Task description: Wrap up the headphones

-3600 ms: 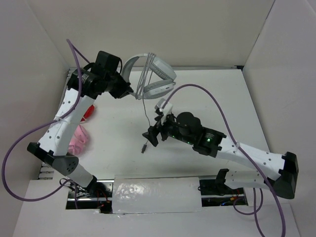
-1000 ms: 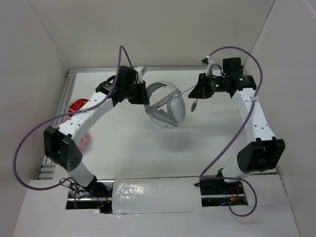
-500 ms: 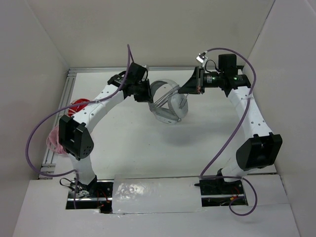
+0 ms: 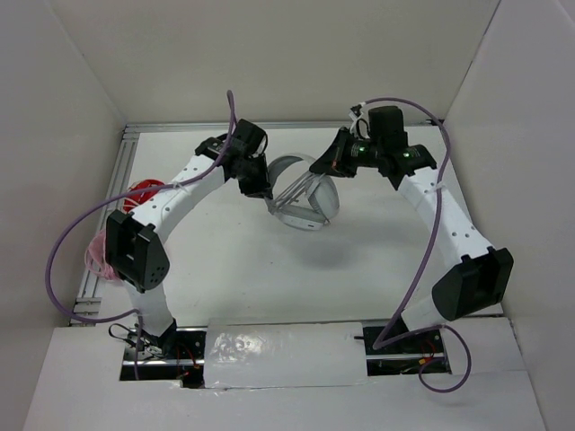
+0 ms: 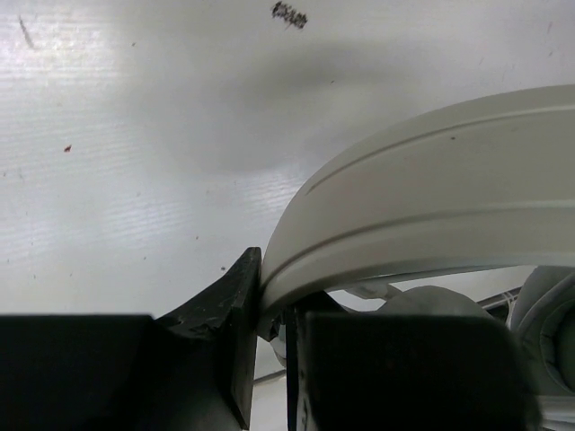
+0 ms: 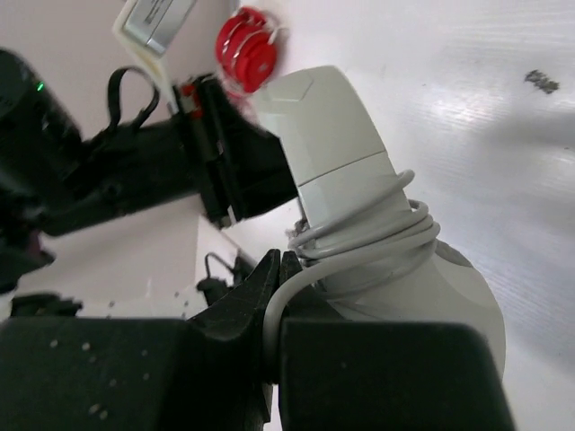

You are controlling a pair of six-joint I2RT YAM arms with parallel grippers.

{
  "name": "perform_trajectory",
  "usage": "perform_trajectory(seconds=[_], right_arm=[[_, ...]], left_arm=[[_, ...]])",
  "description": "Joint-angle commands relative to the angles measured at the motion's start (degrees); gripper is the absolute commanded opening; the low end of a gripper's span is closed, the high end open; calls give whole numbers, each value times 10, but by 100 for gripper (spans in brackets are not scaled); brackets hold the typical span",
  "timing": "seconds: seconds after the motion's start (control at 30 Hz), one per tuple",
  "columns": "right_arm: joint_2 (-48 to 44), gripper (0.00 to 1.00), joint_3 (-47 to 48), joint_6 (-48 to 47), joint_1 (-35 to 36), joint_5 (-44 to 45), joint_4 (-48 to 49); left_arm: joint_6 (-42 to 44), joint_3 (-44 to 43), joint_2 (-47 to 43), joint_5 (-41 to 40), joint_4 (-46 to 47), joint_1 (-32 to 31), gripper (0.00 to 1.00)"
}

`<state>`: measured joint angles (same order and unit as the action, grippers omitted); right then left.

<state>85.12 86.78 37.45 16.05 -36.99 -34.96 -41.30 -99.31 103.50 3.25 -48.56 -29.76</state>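
The light grey-white headphones (image 4: 304,199) hang above the table between my two arms. My left gripper (image 4: 261,186) is shut on the left end of their headband (image 5: 422,193), and the black jaws (image 5: 274,301) pinch the band's edge. My right gripper (image 4: 329,167) sits close against the right side and is shut on the thin grey cable (image 6: 286,310). Several turns of that cable (image 6: 382,229) lie coiled round the headband arm just above an ear cup (image 6: 449,305). The plug end is hidden.
Red headphones (image 4: 140,192) and pink headphones (image 4: 97,258) lie at the table's left edge, behind my left arm. White walls close in the back and both sides. A purple hose loops over each arm.
My right gripper has moved left and closed in on the headphones, still holding the cable. The left gripper has kept its hold and turned slightly, tilting the headphones.
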Motion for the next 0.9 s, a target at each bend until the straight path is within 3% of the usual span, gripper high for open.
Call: perform_trajectory(seconds=[0.0, 0.07, 0.1, 0.23, 0.43, 0.63, 0.77, 0.87], right_arm=[[-47, 0, -13, 46, 34, 131, 96], [-49, 0, -23, 37, 84, 252, 87], [-49, 0, -23, 37, 84, 253, 87], [-45, 0, -49, 11, 150, 454, 74], [-51, 1, -86, -72, 248, 591, 113], [-8, 14, -72, -83, 320, 754, 79], [53, 35, -18, -16, 347, 872, -12], [72, 38, 0, 3, 358, 910, -42]], left_arm=[[-32, 2, -26, -7, -55, -6, 0], [-58, 3, -32, 16, -55, -8, 0], [-62, 6, -35, 16, -55, -7, 0], [-77, 30, -55, 61, -25, -9, 0], [-93, 35, -52, 72, -18, -13, 0], [-101, 43, -50, 98, -6, -12, 0], [-106, 48, -50, 108, 2, -14, 0], [-105, 49, -46, 113, 7, -14, 0]])
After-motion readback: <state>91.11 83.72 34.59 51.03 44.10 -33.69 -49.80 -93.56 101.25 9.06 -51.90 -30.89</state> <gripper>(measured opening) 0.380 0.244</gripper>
